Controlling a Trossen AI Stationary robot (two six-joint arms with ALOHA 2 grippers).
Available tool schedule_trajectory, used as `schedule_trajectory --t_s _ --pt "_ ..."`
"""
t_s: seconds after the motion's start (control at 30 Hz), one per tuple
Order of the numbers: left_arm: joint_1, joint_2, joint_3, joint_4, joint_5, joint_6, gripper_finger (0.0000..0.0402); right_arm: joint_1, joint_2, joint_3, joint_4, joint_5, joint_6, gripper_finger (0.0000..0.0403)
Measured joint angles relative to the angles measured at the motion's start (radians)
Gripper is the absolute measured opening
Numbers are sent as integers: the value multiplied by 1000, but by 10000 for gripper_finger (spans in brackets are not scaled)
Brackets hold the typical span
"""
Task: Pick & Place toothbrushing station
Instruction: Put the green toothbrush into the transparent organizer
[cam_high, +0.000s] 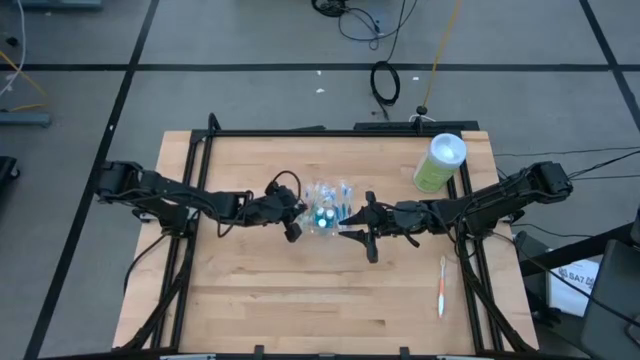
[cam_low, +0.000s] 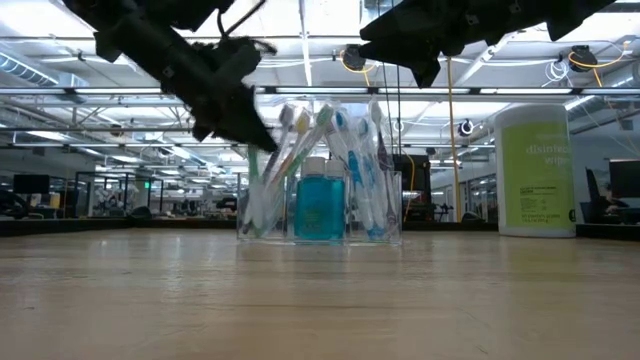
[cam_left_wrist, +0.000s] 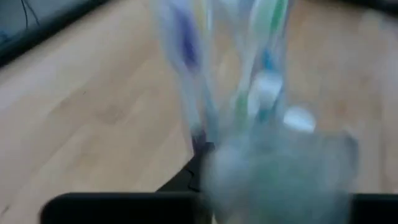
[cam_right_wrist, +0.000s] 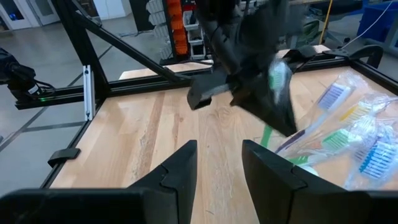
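Note:
A small clear cup (cam_high: 322, 226) (cam_low: 388, 215) stands on its base at the table's middle. It holds several blue, green and white toothbrushes (cam_low: 335, 150) (cam_right_wrist: 348, 134), heads up, and teal pieces with white caps (cam_low: 320, 200). My left gripper (cam_high: 293, 218) (cam_low: 240, 125) slants down at the cup's left side, close to the brush heads. The left wrist view is blurred, with brushes (cam_left_wrist: 186, 56) right in front. My right gripper (cam_high: 362, 228) (cam_right_wrist: 217, 165) hovers open, level, just right of the cup, with nothing between its fingers.
A tall light-green canister (cam_high: 438, 163) (cam_low: 535, 170) with a white lid stands at the table's far right. One orange-white toothbrush (cam_high: 441, 285) lies flat near the right front. Black frame rails (cam_high: 190, 200) border the wooden table. There is open wood in front of the cup.

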Motion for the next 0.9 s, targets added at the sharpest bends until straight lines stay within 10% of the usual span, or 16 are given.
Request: schedule_trajectory --t_s 0.47,0.9 --pt "-18 -3 -3 -25 1 83 187 0 0 0 -1 0 0 118" --pt "-35 -90 -2 -148 0 118 223 0 0 0 -10 0 3 118"
